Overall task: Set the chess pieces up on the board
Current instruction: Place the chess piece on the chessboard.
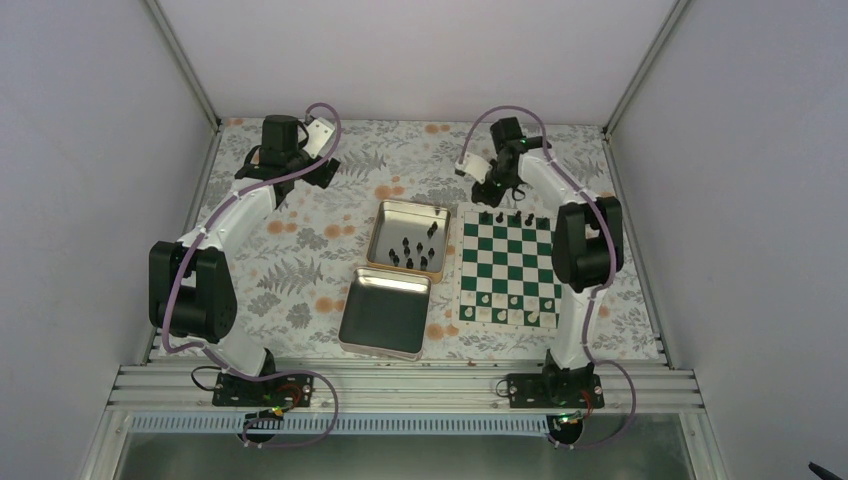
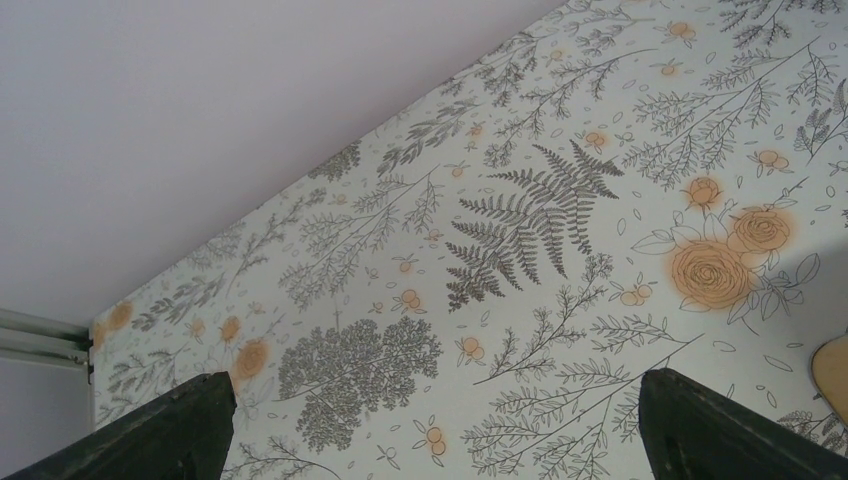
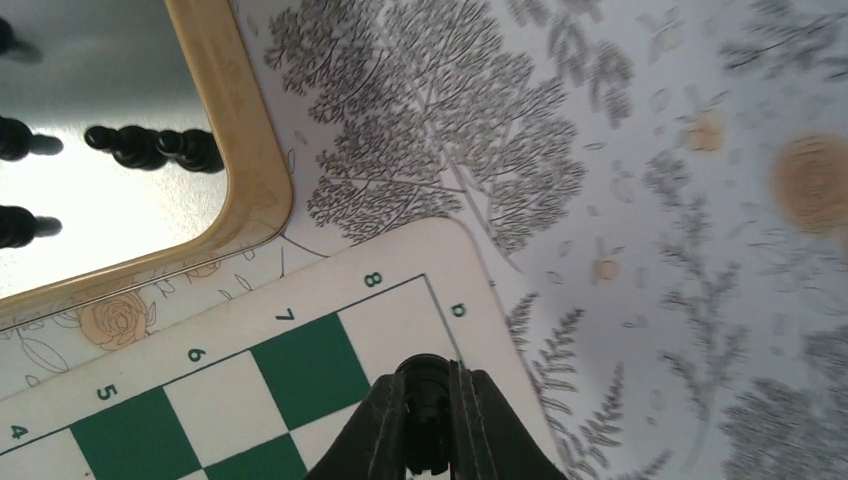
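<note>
The board (image 1: 466, 268) lies right of centre, with a few black chess pieces (image 1: 516, 218) on its far row. More black pieces (image 1: 410, 250) lie in an open metal tin (image 1: 385, 210). My right gripper (image 1: 497, 195) hangs over the board's far left corner. In the right wrist view it (image 3: 428, 420) is shut on a black piece (image 3: 425, 385) above the corner square of the board (image 3: 300, 360), near the "8" mark. My left gripper (image 1: 322, 172) is at the back left, open and empty (image 2: 435, 385), over the flowered cloth.
A second tin (image 1: 385, 312) lies open side up in front of the first. Small white pieces (image 1: 510, 315) stand on the board's near rows. The tin's gold rim (image 3: 250, 170) with black pieces (image 3: 150, 148) inside sits close to the board's corner. Walls enclose the table.
</note>
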{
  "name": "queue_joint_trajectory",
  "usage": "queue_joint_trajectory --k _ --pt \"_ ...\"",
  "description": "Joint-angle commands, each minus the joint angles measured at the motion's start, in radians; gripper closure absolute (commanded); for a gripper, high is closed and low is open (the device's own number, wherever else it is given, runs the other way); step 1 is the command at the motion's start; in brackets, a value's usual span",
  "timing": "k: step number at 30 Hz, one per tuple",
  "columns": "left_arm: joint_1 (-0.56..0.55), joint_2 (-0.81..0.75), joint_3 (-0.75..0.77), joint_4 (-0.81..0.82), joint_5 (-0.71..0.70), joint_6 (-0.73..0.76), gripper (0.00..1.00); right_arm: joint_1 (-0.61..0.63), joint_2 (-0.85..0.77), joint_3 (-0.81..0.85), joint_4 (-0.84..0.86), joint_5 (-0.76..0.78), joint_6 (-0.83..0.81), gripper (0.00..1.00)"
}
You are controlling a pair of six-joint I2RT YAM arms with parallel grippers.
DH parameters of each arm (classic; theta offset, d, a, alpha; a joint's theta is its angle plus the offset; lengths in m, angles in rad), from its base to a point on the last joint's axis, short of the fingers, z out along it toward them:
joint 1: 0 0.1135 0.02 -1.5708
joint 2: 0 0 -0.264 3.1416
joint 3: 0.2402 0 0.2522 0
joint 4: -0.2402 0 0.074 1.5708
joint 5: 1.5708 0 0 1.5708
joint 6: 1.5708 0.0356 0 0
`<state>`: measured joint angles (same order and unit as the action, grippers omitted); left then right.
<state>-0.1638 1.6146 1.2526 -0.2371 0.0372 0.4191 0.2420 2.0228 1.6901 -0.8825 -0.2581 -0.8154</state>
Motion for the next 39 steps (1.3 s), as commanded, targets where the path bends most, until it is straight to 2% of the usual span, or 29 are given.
queue_joint_trajectory --k 1,10,31,39 --pt "0.003 0.014 0.021 -0.005 0.004 0.006 0.0 0.008 0.037 -0.03 0.014 -0.035 -0.016 0.91" --pt "0.003 0.014 0.016 0.0 0.0 0.006 0.0 0.016 0.08 -0.054 0.024 -0.024 -0.021 0.91" --pt "0.003 0.018 0.014 0.002 0.002 0.007 0.0 0.025 0.169 0.009 0.02 -0.038 -0.023 0.91" --pt "0.002 0.025 0.014 0.002 0.004 0.009 0.0 0.025 0.155 -0.007 0.019 -0.003 -0.028 0.86"
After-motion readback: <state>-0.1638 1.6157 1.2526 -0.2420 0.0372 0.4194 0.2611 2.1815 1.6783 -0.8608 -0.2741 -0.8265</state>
